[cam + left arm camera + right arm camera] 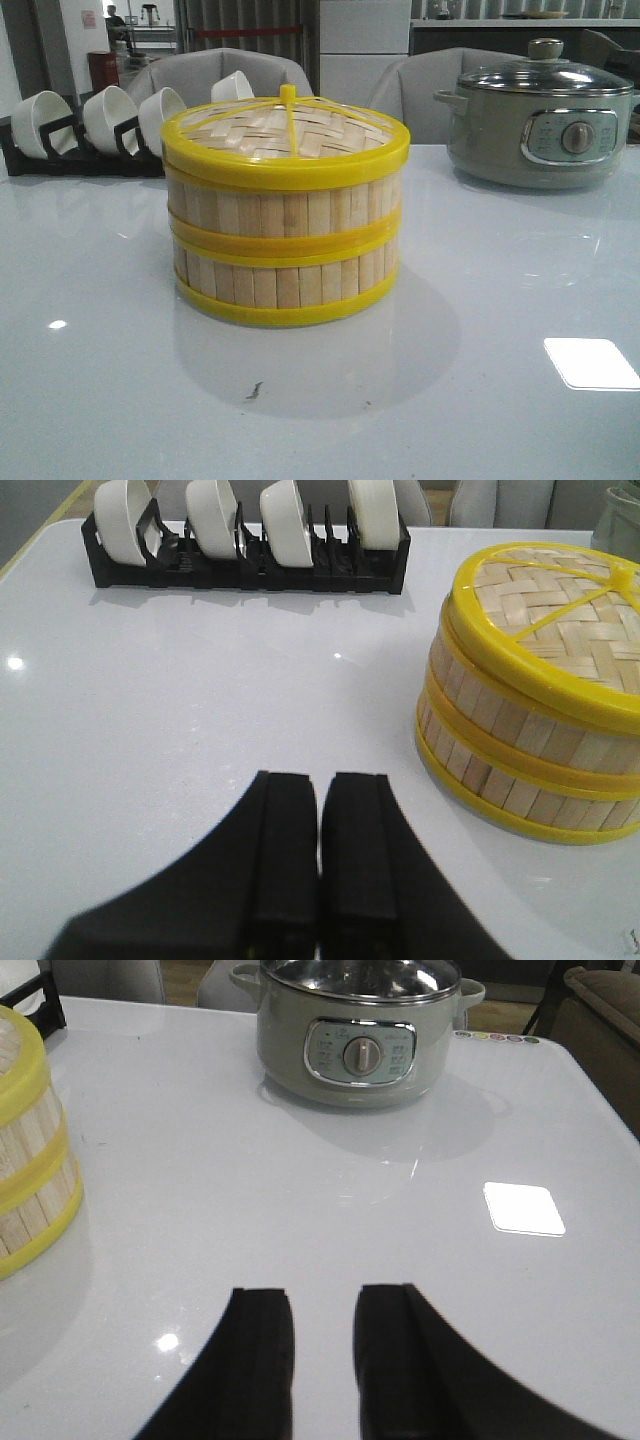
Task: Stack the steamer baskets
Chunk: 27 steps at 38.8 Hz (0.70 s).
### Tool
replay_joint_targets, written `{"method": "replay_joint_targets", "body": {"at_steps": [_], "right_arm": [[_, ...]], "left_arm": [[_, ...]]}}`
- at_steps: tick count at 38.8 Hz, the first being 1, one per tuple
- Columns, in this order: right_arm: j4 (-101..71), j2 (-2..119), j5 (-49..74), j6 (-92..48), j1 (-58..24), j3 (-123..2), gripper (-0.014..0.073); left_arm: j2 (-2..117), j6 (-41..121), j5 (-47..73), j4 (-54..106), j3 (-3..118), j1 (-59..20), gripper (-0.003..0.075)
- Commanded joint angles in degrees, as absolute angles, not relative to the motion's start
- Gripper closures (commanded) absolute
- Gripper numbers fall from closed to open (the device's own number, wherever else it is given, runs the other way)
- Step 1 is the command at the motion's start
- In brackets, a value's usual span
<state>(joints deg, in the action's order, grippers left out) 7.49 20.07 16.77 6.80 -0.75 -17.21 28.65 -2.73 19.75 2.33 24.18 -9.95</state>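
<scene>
Two steamer baskets stand stacked in the middle of the white table, the upper basket (285, 213) on the lower basket (285, 283). A woven lid (285, 135) with yellow rim and knob sits on top. The stack also shows in the left wrist view (520, 735) and at the edge of the right wrist view (25, 1160). My left gripper (320, 780) is shut and empty, over bare table beside the stack. My right gripper (323, 1295) is open and empty, over bare table on the stack's other side. Neither gripper shows in the front view.
A black rack (60, 155) with several white cups stands at the back left, also in the left wrist view (250, 565). A grey-green electric pot (540, 125) with a glass lid stands at the back right, also in the right wrist view (360, 1040). Chairs stand behind the table.
</scene>
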Motion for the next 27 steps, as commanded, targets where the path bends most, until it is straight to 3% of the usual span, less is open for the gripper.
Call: {"method": "replay_joint_targets", "body": {"at_steps": [1,5,8,27], "right_arm": [[8.2,20.3,8.2,6.7,-0.5,-18.3,0.0307],[8.2,20.3,5.7,6.7,-0.5,-18.3,0.0372],[8.2,20.3,5.5,6.7,-0.5,-18.3,0.0546],[8.2,20.3,4.9,6.8,-0.6,-18.3,0.0541]], "left_arm": [[28.8,-3.0,14.5,2.8,25.8,-9.9,0.0625],[28.8,-3.0,14.5,2.8,25.8,-9.9,0.0625],[28.8,-3.0,14.5,2.8,25.8,-9.9,0.0625],[28.8,-3.0,14.5,2.8,25.8,-9.9,0.0625]]}}
